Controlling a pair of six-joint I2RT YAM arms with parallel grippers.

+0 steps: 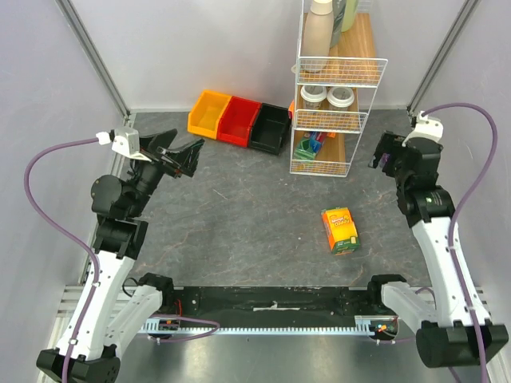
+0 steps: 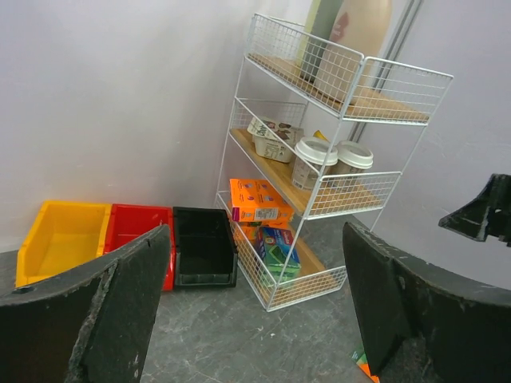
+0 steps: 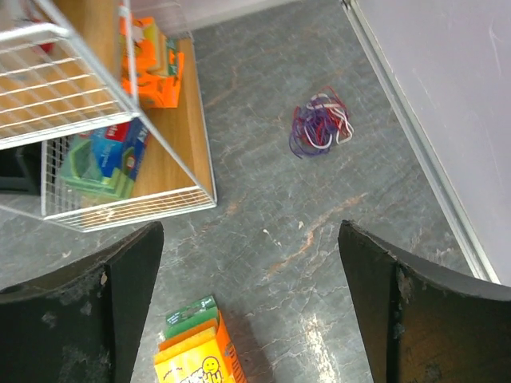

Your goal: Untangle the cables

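Cables bunched in tangle on tabletop, between wire rack and right edge. Left gripper, right gripper both wide, empty. Orange box lettering unreadable.

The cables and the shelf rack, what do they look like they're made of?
The cables: thin bendy wires, probably plastic-sheathed, in smooth red, white and dark blue loops. The shelf rack: white-coated metal wire, judging by its thin grid, with wood-grained boards.
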